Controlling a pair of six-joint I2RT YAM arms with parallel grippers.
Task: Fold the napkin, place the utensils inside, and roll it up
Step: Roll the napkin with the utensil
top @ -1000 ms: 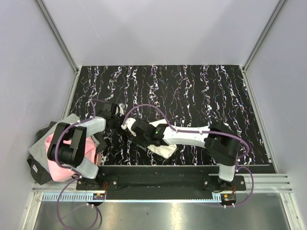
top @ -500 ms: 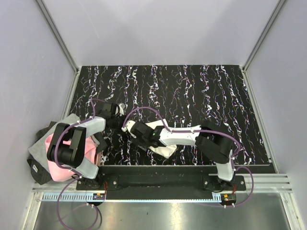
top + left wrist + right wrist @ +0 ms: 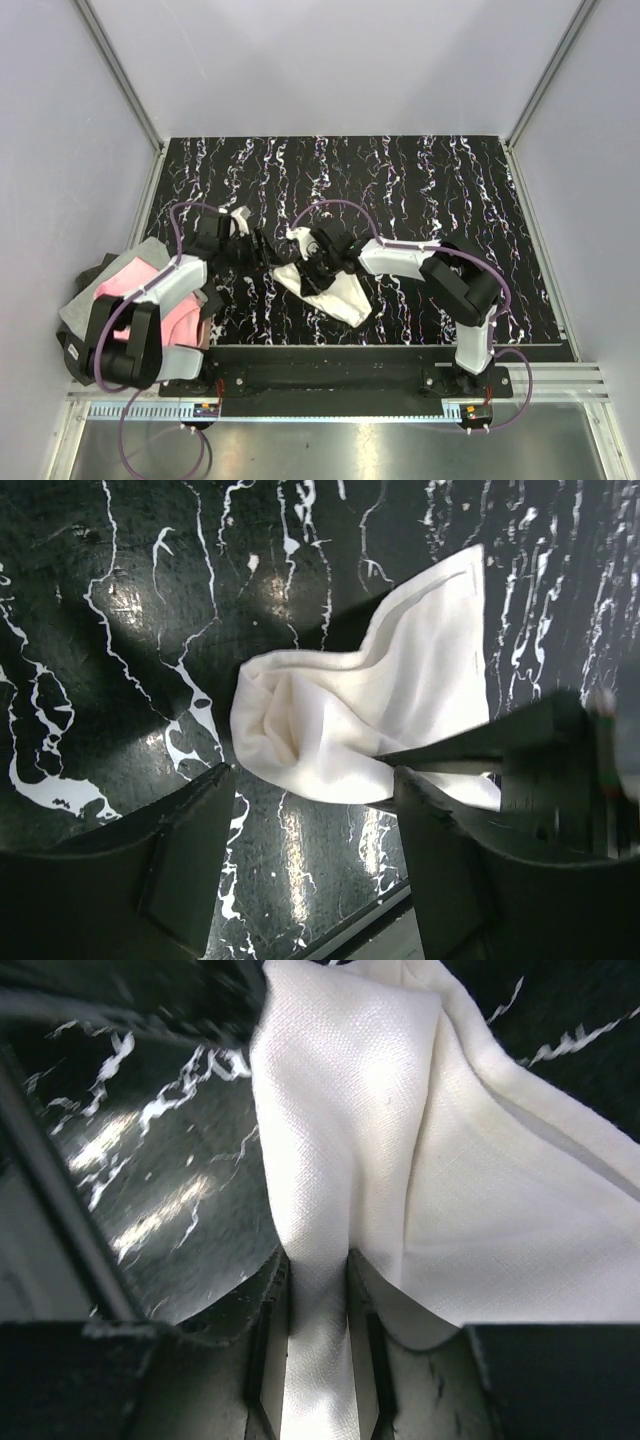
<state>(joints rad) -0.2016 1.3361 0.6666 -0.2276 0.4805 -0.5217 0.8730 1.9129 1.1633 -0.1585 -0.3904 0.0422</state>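
Note:
The cream napkin (image 3: 335, 293) lies bunched on the black marbled table (image 3: 420, 190), one end raised toward the grippers. My right gripper (image 3: 303, 257) is shut on a narrow fold of it; in the right wrist view the cloth (image 3: 420, 1160) runs down between the pinching fingers (image 3: 268, 1305). My left gripper (image 3: 260, 247) stands just left of that, open, its dark fingers (image 3: 190, 845) on either side of bare table with the napkin (image 3: 330, 715) just beyond the tips. The right gripper's finger (image 3: 520, 745) shows there, clamped on the cloth. The utensils are out of view.
A pink and grey cloth (image 3: 125, 290) hangs over the table's left edge beside the left arm's base. The table's near rail (image 3: 330, 355) runs just below the napkin. Purple cables loop above both wrists.
My left gripper has opened and risen a little. My right gripper has closed on the napkin and moved a little lower, uncovering more of the cloth.

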